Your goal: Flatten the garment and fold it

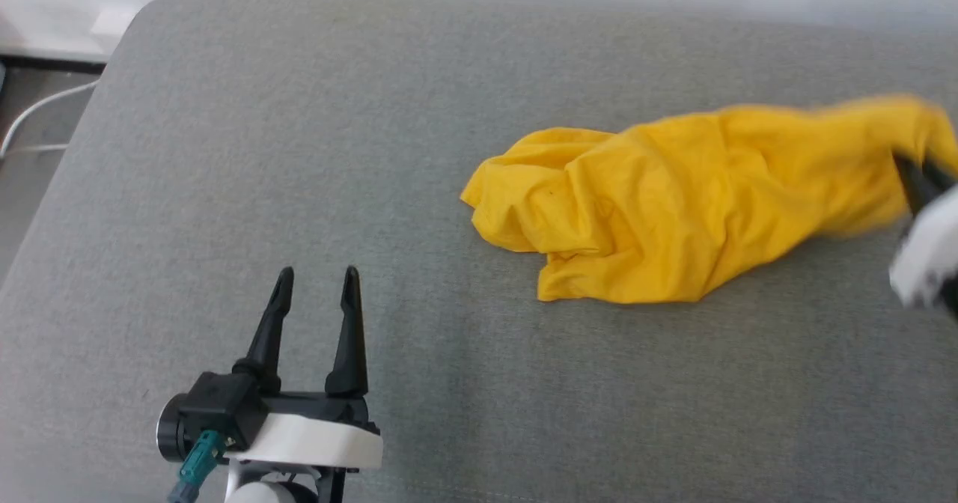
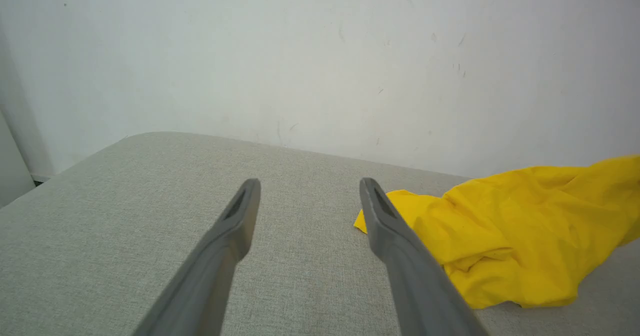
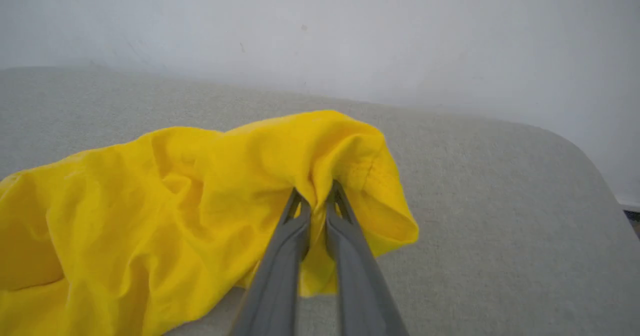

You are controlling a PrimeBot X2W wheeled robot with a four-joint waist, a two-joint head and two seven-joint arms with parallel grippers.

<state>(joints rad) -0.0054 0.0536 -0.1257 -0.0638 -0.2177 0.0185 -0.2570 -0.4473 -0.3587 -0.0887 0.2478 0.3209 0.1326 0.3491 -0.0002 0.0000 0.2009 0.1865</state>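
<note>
The garment (image 1: 673,203), a bright yellow thin shirt, lies crumpled on the grey cushion at the right, its print hidden in the folds. Its right end is lifted and blurred where my right gripper (image 1: 917,177) meets it at the frame's edge. In the right wrist view the right gripper (image 3: 315,196) is shut on a bunched fold of the garment (image 3: 200,196). My left gripper (image 1: 318,278) stands open over bare cushion at the lower left, well apart from the cloth. Between its spread fingers (image 2: 245,211) in the left wrist view nothing is held, and the garment (image 2: 515,236) lies to their right.
The grey cushion (image 1: 299,114) spans the view, with a rounded far-left corner. Beyond it are a pale wall (image 2: 320,51), a strip of floor and a white cable (image 1: 37,114) at the far left.
</note>
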